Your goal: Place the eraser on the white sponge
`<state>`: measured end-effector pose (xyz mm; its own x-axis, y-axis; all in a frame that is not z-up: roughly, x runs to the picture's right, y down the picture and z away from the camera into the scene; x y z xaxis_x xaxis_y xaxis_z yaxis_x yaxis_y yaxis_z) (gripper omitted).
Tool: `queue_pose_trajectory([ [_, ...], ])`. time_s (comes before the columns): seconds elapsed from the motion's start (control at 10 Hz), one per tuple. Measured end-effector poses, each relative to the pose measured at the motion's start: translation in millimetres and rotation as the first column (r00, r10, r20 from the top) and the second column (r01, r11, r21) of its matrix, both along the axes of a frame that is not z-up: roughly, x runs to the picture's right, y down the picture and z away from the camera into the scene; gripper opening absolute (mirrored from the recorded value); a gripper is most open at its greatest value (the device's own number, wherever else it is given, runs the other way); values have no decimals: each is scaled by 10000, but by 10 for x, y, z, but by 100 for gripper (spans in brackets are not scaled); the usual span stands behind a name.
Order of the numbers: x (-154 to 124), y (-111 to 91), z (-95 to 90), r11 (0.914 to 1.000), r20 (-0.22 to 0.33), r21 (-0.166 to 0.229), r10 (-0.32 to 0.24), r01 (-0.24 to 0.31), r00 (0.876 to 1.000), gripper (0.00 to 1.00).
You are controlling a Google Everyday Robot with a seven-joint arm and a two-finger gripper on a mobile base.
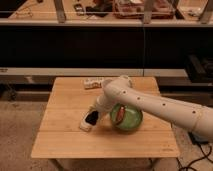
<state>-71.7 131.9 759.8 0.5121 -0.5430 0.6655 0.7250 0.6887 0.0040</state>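
- Eraser: not separately distinguishable; a dark shape at the gripper (92,118) tip may be it, and the claw is shut, but whether it is holding anything cannot be told.
- The gripper hangs low over the white sponge (86,125), which lies on the wooden table (60,145) at about 9 o'clock from the green bowl (127,117). The tip overlaps the sponge's upper end; contact cannot be confirmed.
- This position fits the release step: a claw directly above the sponge lets the eraser drop onto it, not onto bare wood.
- The arm (150,102) reaches in from 3 o'clock, crossing over the bowl's upper rim. Judged cause: the base stands at the table's right side, so the bowl lies in the arm's path.
- The bowl holds a reddish item (120,114), unidentifiable.
- A small pale object (93,82) lies near the table's far edge, at 12 o'clock from the sponge, well apart from it.
- Risk, as a judgement: the sponge is small, so an off-centre release may let the eraser slide off.
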Motion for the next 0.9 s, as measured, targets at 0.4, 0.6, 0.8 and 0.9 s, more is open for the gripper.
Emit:
queue_pose_trajectory([
  [0.4, -426, 258, 69, 9968, 690, 343, -745, 722, 9948, 2],
  [0.6, -478, 297, 162, 9952, 529, 492, -876, 850, 9948, 18],
  [0.8, -463, 222, 271, 9940, 163, 783, -784, 769, 9968, 36],
  [0.9, -459, 162, 322, 9934, -45, 931, -665, 666, 9978, 48],
])
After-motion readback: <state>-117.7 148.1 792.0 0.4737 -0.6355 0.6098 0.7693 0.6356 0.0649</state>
